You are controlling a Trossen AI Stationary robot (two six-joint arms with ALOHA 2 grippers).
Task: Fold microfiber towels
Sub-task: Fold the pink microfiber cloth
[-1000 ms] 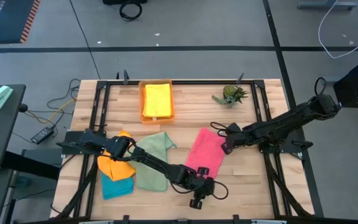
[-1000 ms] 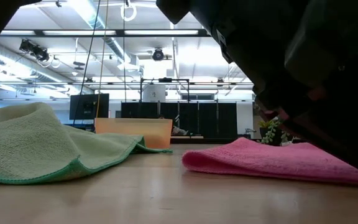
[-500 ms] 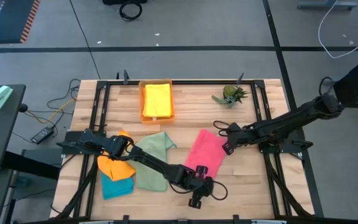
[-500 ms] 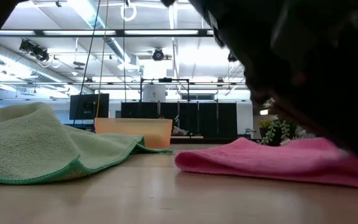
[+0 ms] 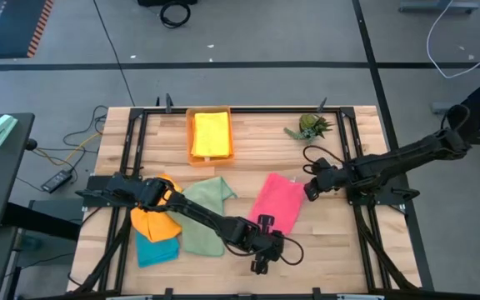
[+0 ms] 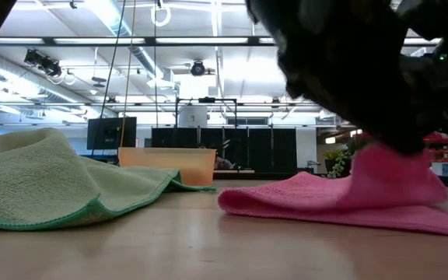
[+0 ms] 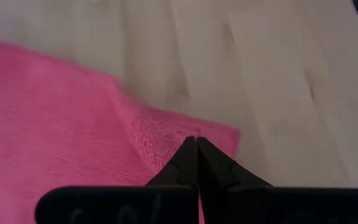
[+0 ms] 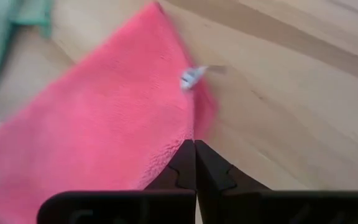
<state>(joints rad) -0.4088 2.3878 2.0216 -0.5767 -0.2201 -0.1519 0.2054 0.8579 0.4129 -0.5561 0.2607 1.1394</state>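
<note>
Subject: pink towel (image 5: pixel 277 202), lying on the wooden bench (image 5: pixel 257 137) right of centre, partly bunched, its right edge raised off the surface in the low view (image 6: pixel 379 183).
Left hand: left hand (image 5: pixel 261 243) is at the towel's near corner; the left wrist view (image 7: pixel 196 144) shows its fingers pressed together with the pink corner pinched between them.
Right hand: right hand (image 5: pixel 310 190) is at the towel's far right edge; the right wrist view (image 8: pixel 193 148) shows its fingers pressed together on the pink hem, close to a small white label (image 8: pixel 191 76).
Handling: judged light, soft and limp. It will sag and crease between the two held points and should not slip readily, given the napped surface. Nothing fragile about it.
Where to hold: corners and hem, as now. A pinch in mid-cloth would likely gather it into a lump.
Other towels: sage green towel (image 5: pixel 202 212) lies just left of the pink one, rumpled; orange towel (image 5: pixel 157 218) and teal towel (image 5: pixel 157 248) lie further left, overlapping, under the left arm.
Tray: orange tray (image 5: pixel 192 137) at the far side holds a folded yellow towel (image 5: pixel 211 133).
Plant: small green plant (image 5: pixel 311 127) stands far right, well apart from the pink towel.
Obstruction: green towel's edge is near the pink one on the left; judged the only thing liable to be caught in a fold. Bench to the right is bare wood.
</note>
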